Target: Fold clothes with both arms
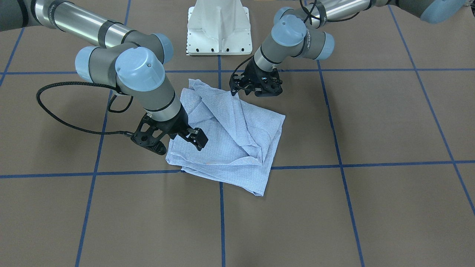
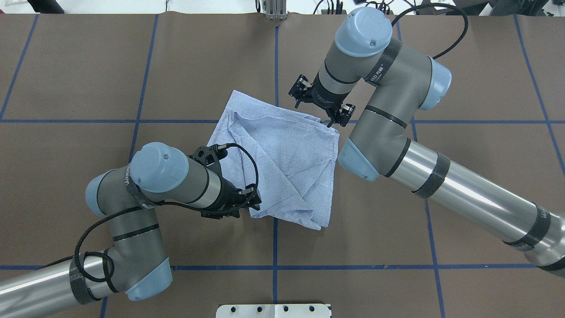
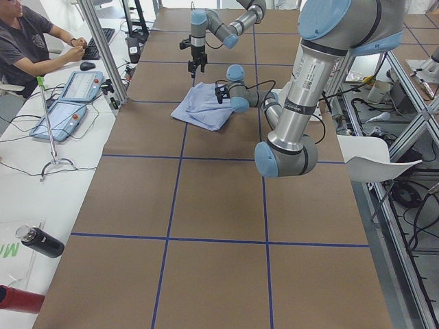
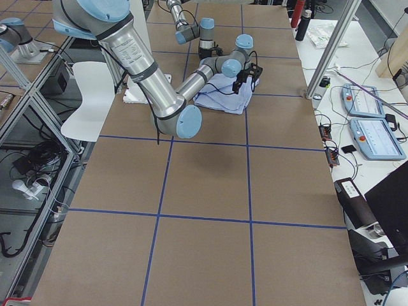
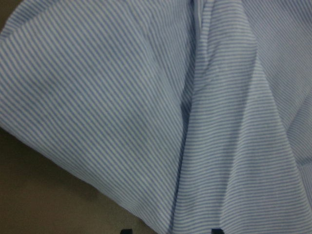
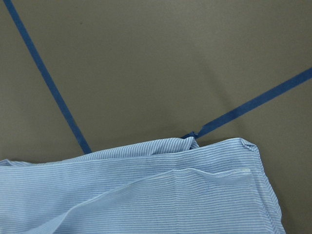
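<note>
Both sets of jaws are held apart, empty. Facing the robot, the right gripper (image 1: 181,145) is poised at 9 o'clock of the shirt (image 1: 230,141), folded mid-way across the table (image 1: 371,207); the left gripper (image 1: 255,88) at 1 o'clock. All layers should be pinched together and lifted evenly.
</note>
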Robot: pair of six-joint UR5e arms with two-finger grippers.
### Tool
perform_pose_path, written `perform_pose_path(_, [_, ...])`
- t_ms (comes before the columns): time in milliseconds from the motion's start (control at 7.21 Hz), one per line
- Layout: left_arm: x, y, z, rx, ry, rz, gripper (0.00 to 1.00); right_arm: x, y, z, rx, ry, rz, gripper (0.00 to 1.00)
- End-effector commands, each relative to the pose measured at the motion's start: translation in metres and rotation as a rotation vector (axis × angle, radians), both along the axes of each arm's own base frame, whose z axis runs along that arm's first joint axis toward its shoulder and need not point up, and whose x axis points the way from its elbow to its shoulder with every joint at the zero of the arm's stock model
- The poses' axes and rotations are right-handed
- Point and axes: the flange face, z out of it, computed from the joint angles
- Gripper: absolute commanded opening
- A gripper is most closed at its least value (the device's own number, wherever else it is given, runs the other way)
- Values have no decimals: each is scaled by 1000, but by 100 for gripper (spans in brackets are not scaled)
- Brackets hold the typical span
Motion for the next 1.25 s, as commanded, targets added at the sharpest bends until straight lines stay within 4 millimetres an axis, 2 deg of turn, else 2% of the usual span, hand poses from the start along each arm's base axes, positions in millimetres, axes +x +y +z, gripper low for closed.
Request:
perform_pose_path(0, [10,17,-2,1,4,31,55,1,-1,1,-1,1,1,100])
perform_pose_path(277, [13,20,-3,2,7,39,43,5,-4,2,-4,0,6,100])
perform_pose_path(416, [12,20,-2,3,7,38,41,10,-4,3,-10,-8,0,100])
perform_pose_path(693, [9,17,-4,12,10,36,41,28,1,10,12,-21,-21,100])
perform_pose_path(832, [8,17,-6,16,16,35,42,41,5,22,63,-14,-51,100])
perform_pose_path(1109, [9,18,-7,19,21,37,42,56,1,38,96,3,-67,100])
